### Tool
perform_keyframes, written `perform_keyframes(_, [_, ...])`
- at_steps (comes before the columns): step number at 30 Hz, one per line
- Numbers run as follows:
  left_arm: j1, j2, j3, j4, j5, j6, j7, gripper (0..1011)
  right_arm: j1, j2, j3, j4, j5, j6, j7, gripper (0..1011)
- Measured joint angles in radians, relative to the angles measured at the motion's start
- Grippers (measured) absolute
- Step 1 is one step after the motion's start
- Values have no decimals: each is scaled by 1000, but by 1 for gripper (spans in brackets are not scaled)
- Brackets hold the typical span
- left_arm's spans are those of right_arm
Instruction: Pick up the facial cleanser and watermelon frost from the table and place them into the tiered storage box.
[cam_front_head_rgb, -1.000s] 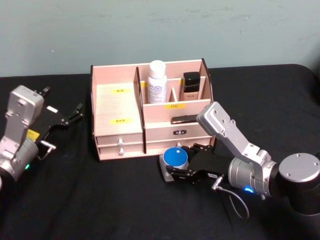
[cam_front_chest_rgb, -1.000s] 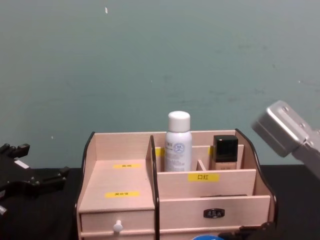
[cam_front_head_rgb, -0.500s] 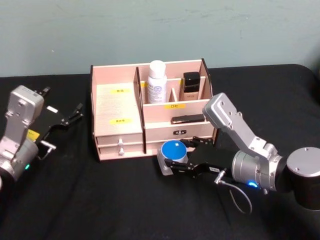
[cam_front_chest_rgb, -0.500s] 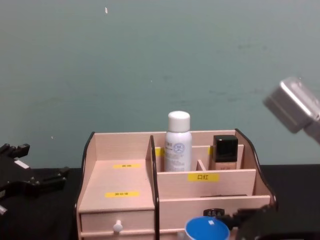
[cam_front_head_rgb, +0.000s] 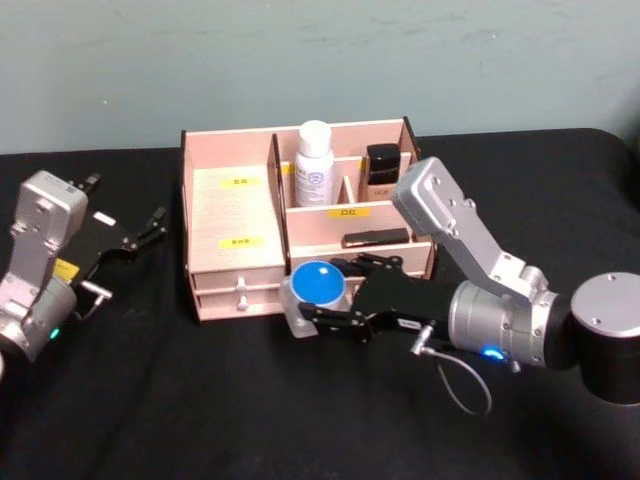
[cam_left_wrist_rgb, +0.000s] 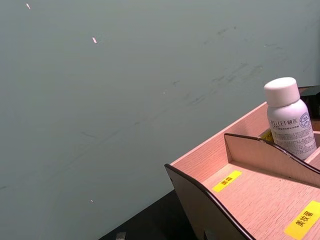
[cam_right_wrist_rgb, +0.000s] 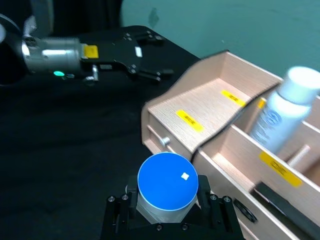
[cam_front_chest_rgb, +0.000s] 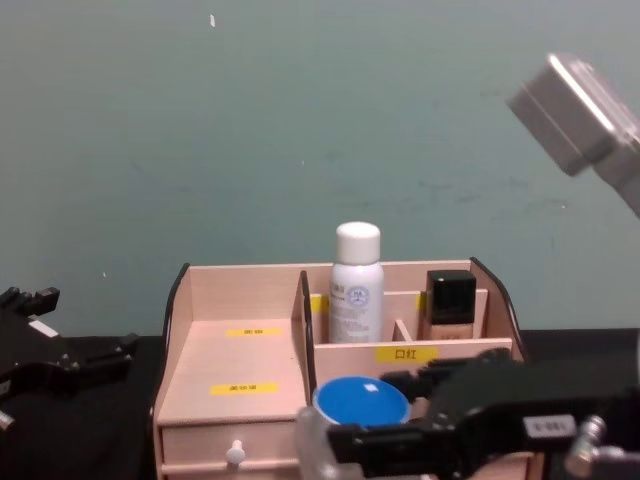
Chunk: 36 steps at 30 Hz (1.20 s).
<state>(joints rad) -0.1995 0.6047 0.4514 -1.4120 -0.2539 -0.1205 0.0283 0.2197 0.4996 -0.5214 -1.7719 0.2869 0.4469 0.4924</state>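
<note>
**A:** On the black table (cam_front_head_rgb: 200, 400), in the head view, what are you doing?

**B:** My right pincer (cam_front_head_rgb: 322, 312) is clamping the blue-lidded jar (cam_front_head_rgb: 316, 285), just in front of the drawers of the tiered storage box (cam_front_head_rgb: 228, 205). I am judging that the jar is hanging above the cloth. My left pincer (cam_front_head_rgb: 135, 235) is waiting with its fingers apart, well to the left of the box.

**A:** How far is the task going?

**B:** I think one item is already placed. The white bottle (cam_front_head_rgb: 314, 165) is standing upright in a back compartment, near a dark-capped bottle (cam_front_head_rgb: 381, 172). The jar is waiting for its place. I cannot tell which one is the cleanser.

**A:** And the left wrist view?

**B:** The white bottle (cam_left_wrist_rgb: 290, 117) is showing letters like "RELLET". The small print under them I am not managing to read.

**A:** The right wrist view?

**B:** The jar (cam_right_wrist_rgb: 167, 185) is sitting between my fingers. Its lid is carrying a small white mark and no words.

**A:** The chest view?

**B:** A yellow label (cam_front_chest_rgb: 407, 353) on the box is reading "口红". The other labels are too small.
</note>
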Motion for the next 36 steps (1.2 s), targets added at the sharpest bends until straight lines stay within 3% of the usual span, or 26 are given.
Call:
perform_keyframes(8, [0, 0, 0, 0, 0, 0, 0, 1010, 54, -34, -54, 13, 0, 5, 3, 719])
perform_keyframes(16, [0, 0, 0, 0, 0, 0, 0, 1010, 128, -99, -102, 90, -25, 5, -9, 719])
perform_keyframes(25, [0, 0, 0, 0, 0, 0, 0, 1010, 207, -171, -124, 181, -57, 10, -32, 719])
perform_keyframes(36, [0, 0, 0, 0, 0, 0, 0, 1010, 285, -253, -123, 295, -90, 11, -55, 719])
